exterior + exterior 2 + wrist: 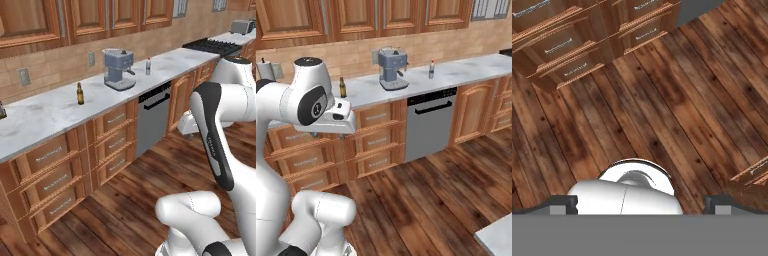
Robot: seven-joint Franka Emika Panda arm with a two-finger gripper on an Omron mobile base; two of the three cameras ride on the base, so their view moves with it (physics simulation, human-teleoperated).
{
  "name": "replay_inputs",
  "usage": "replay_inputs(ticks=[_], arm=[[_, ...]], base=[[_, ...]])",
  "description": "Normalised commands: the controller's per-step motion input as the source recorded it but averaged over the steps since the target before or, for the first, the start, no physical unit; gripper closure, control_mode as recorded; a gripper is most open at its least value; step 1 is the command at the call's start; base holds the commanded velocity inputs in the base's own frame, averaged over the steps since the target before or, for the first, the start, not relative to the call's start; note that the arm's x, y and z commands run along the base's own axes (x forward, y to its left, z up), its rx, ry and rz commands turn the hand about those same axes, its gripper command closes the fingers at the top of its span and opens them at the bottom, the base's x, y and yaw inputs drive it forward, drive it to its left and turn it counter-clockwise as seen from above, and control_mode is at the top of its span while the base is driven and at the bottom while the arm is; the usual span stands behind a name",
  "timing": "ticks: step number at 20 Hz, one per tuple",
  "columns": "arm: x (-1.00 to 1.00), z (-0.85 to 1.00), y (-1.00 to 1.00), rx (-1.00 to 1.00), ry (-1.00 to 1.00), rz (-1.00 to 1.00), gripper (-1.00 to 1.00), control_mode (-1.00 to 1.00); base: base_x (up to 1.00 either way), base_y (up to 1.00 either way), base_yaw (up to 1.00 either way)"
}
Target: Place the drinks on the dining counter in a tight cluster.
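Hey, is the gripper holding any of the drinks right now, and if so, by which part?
Nothing is held: the finger tips stand wide apart over bare wooden floor.

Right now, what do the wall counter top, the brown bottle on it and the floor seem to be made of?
Wall counter top: polished marble by its look, white with grey veining. Brown bottle: probably dark glass, slim with a yellowish label; too small to be sure. Floor: wood planks, dark-stained, with visible grain and seams.
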Motion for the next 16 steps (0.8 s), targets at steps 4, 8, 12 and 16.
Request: replay_inputs(ticks=[4,8,12,16], arm=[[0.0,0.0,0.0,0.0,0.0,0.0,-1.0,1.0],[0.0,0.0,0.0,0.0,0.0,0.0,-1.0,1.0],[0.0,0.0,0.0,0.0,0.0,0.0,-1.0,1.0],[0.0,0.0,0.0,0.0,0.0,0.0,-1.0,1.0]], base=[[0.84,0.0,0.18],[0.94,0.19,0.18],[1.0,0.39,0.23],[0.96,0.05,0.32]])
